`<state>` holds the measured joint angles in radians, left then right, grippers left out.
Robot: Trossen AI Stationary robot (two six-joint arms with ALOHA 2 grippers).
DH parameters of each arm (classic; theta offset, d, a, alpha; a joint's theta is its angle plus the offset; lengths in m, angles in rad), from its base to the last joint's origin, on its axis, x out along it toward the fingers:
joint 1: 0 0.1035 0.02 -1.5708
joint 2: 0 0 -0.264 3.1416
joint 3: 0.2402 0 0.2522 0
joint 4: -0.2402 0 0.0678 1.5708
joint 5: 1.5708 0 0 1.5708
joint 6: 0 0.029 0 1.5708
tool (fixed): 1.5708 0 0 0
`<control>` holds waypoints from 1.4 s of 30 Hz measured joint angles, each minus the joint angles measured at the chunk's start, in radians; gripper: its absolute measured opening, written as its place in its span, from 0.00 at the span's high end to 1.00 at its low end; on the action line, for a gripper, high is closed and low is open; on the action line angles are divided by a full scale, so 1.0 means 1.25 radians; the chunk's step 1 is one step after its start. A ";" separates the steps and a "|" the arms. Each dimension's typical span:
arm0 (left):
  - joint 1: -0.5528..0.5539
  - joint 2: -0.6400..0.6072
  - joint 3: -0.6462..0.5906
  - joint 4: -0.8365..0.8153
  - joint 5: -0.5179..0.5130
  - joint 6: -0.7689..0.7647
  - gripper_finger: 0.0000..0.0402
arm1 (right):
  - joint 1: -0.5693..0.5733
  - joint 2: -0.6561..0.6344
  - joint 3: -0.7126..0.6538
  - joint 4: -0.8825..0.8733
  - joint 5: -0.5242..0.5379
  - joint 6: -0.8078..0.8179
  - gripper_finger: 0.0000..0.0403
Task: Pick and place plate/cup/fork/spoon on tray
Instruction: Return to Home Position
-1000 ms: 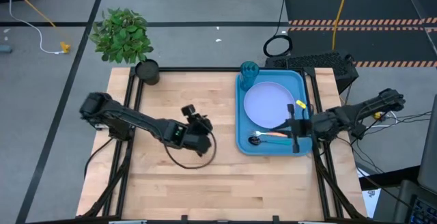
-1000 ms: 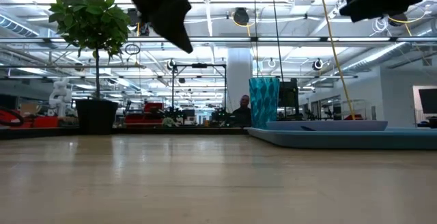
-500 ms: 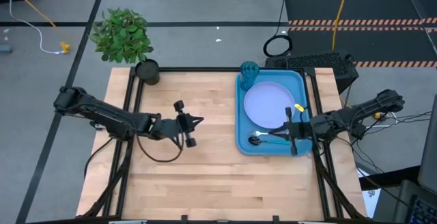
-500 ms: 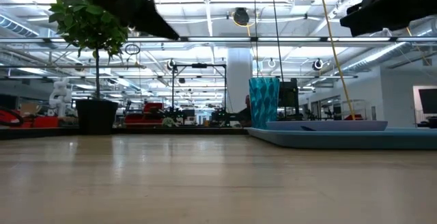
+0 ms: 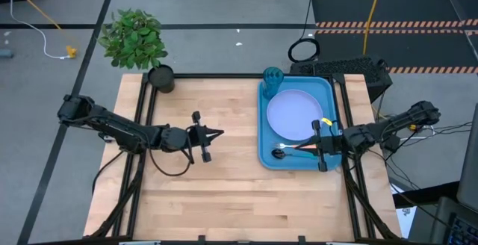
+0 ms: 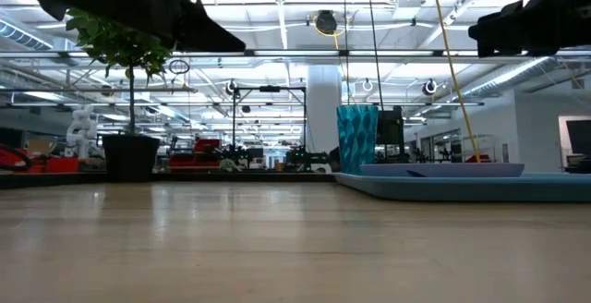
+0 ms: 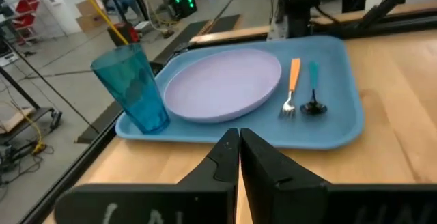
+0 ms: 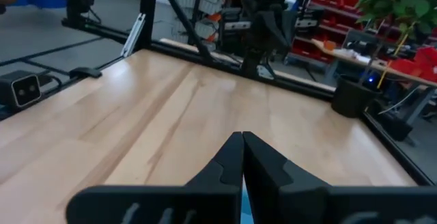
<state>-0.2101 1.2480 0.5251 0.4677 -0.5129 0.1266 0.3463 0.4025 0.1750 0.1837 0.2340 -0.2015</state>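
Note:
The blue tray point(image 5: 263, 118) lies on the table's right side. On it lie the lavender plate point(image 5: 294, 114), the teal cup point(image 5: 272, 77) upright in the far left corner, and the orange-handled fork point(image 5: 303, 146) and blue-handled spoon point(image 5: 282, 153) side by side along the near rim. All four also show in the left wrist view: plate point(image 7: 222, 84), cup point(image 7: 133, 87), fork point(image 7: 293, 84), spoon point(image 7: 313, 91). My left gripper point(image 5: 216, 134) is shut and empty above the table's middle, left of the tray. My right gripper point(image 5: 312, 146) is shut and empty over the tray's near right part.
A dark pot with a green plant point(image 5: 160, 77) stands at the table's far left corner. Bare wooden table point(image 5: 224, 193) spreads left of and in front of the tray. Black frame rails run along the table's left and right edges.
My left gripper has barely moved from its place. It has turned, so that it now points level toward the tray. The tableware on the tray has stayed where it was.

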 joint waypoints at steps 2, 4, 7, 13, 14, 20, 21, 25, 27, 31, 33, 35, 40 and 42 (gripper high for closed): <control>0.002 0.001 -0.001 0.000 0.000 0.000 0.95 | -0.003 -0.024 -0.013 -0.001 -0.001 -0.004 1.00; 0.002 0.001 -0.001 0.000 0.000 -0.001 0.97 | -0.005 -0.047 -0.031 0.000 -0.002 -0.008 1.00; 0.000 0.001 -0.001 0.000 0.014 -0.003 0.99 | -0.005 -0.082 -0.053 -0.004 -0.002 -0.013 1.00; 0.000 0.001 -0.001 0.002 0.020 -0.005 0.95 | -0.005 -0.164 -0.082 0.000 -0.017 -0.006 1.00; 0.000 0.001 -0.001 0.004 0.020 -0.004 0.95 | -0.005 -0.180 -0.086 0.000 -0.023 -0.011 1.00; 0.000 0.001 -0.001 0.005 0.059 -0.004 0.99 | -0.005 -0.275 -0.098 -0.018 -0.024 -0.022 1.00; -0.001 0.001 -0.001 0.005 0.062 -0.006 0.99 | -0.005 -0.288 -0.098 -0.030 -0.024 -0.022 1.00; -0.006 0.001 -0.001 0.005 0.065 -0.019 0.96 | -0.005 -0.322 -0.098 -0.017 -0.047 -0.024 1.00; -0.010 0.001 -0.001 0.004 0.065 -0.022 0.95 | -0.005 -0.321 -0.098 -0.014 -0.062 -0.031 1.00; -0.021 0.001 -0.001 -0.003 0.066 -0.025 0.98 | -0.006 -0.321 -0.099 -0.013 -0.062 -0.039 1.00; -0.024 0.001 -0.001 -0.002 0.066 -0.024 0.99 | -0.006 -0.321 -0.102 -0.014 -0.063 -0.038 1.00; -0.027 0.001 -0.001 -0.002 0.066 -0.023 0.98 | -0.006 -0.321 -0.124 0.023 -0.065 -0.033 1.00; -0.027 0.001 -0.001 -0.001 0.069 -0.024 0.95 | -0.013 -0.313 -0.126 0.018 -0.066 -0.021 1.00; -0.027 0.001 -0.001 0.000 0.086 -0.025 0.96 | -0.020 -0.316 -0.126 0.022 -0.065 -0.024 1.00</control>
<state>-0.2440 1.2488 0.5243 0.4671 -0.4053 0.0959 0.3218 0.0078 0.0169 0.2110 0.1524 -0.2312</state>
